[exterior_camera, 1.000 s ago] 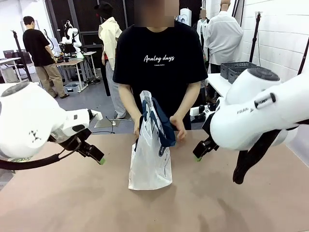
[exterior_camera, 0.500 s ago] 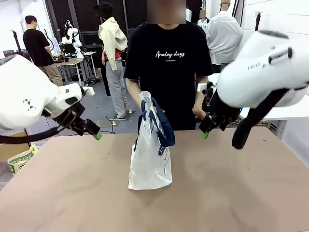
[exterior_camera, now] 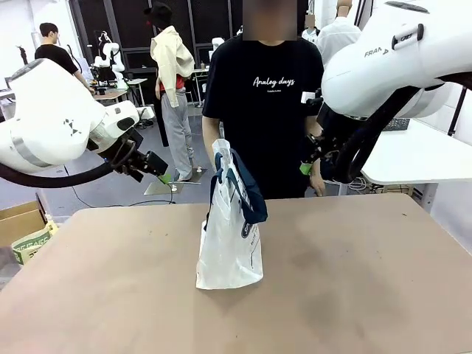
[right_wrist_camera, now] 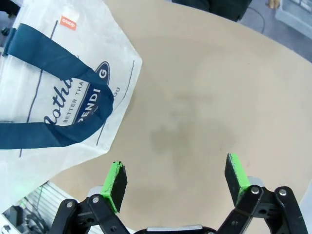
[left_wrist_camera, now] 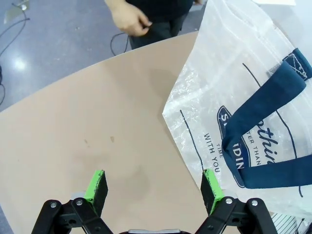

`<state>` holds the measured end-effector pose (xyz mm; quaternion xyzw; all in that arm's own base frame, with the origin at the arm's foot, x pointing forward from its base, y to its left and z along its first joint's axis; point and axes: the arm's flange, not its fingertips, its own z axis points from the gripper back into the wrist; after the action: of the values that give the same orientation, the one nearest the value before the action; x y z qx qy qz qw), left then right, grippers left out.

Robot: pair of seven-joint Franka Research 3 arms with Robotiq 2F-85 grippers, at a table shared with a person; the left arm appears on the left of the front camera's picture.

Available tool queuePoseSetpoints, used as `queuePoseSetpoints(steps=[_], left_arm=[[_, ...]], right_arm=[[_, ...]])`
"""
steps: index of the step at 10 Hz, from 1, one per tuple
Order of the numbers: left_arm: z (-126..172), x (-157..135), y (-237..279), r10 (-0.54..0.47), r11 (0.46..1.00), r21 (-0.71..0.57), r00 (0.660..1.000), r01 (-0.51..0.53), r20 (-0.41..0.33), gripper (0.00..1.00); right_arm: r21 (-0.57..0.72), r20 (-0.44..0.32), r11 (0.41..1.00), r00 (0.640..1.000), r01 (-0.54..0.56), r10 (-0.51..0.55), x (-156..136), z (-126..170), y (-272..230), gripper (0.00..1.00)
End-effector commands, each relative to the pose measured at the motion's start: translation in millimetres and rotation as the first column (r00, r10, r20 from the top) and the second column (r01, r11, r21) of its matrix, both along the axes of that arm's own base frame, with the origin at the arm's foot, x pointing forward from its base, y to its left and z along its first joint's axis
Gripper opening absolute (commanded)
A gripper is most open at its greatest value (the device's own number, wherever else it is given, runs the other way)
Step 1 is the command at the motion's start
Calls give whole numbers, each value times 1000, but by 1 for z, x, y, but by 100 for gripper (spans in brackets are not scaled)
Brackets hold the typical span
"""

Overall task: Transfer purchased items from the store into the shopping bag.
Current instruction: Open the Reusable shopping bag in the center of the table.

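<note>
Two grippers hang in the air near the table's far edge, each with its jaws spread wide and nothing between them. At the far left of the front view a brown cardboard box (exterior_camera: 18,216) is cut off by the picture's edge, and its contents cannot be made out. The left gripper (exterior_camera: 160,170) is foreshortened there. Its own wrist view shows the left gripper (left_wrist_camera: 153,183) empty above the bare tan table (left_wrist_camera: 97,126). In the middle of the table (exterior_camera: 354,280) stands the shopping bag (exterior_camera: 228,251), a translucent whitish plastic bag, upright, with its top sagging and its navy blue strap handles (exterior_camera: 247,193) drooping down its front. The plastic is too cloudy to tell what lies inside. On the shopping bag (left_wrist_camera: 234,78) navy lettering and an oval logo run under a strap, so the words read only in part. Just behind it stands a person (exterior_camera: 265,110) in a black T-shirt, one hand (left_wrist_camera: 129,19) cut off at the wrist view's top edge. The right gripper (exterior_camera: 306,166) is mostly lost against the shirt and its own arm. Its wrist view shows the right gripper (right_wrist_camera: 176,174) gaping over the table (right_wrist_camera: 204,97), with the shopping bag (right_wrist_camera: 97,29) off to one side.
</note>
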<state>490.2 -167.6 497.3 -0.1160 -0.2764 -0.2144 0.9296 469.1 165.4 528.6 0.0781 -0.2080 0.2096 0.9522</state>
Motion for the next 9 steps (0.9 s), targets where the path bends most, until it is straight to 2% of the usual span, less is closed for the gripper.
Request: queuePoseSetpoints(steps=[1, 3, 4, 5, 6, 8, 9], left_arm=[[-4, -6, 11, 9, 1000, 24, 1000, -8, -2, 100], [-2, -1, 2, 4, 1000, 4, 1000, -4, -2, 100], [8, -1, -14, 46, 999, 25, 995, -44, -91, 100], [22, 0, -24, 98, 995, 38, 979, -93, -180, 100], [36, 2, -33, 179, 984, 48, 945, -173, -273, 100], [53, 4, -48, 224, 974, 39, 909, -225, -352, 100], [60, 8, -54, 235, 969, 17, 905, -245, -355, 100]], right_arm=[[4, -6, 1000, 1000, -13, 13, -11, -3, -1, 100], [-2, 1, 1000, 1000, -3, 3, -2, 0, 2, 100], [43, -37, 998, 998, 47, -45, 1, 12, 15, 100], [25, -70, 996, 994, 81, -79, 6, 29, 26, 100], [13, -116, 995, 988, 102, -99, 16, 47, 38, 100], [-28, -152, 988, 976, 154, -156, 35, 69, 59, 100], [-50, -173, 986, 970, 162, -168, 45, 76, 71, 100]])
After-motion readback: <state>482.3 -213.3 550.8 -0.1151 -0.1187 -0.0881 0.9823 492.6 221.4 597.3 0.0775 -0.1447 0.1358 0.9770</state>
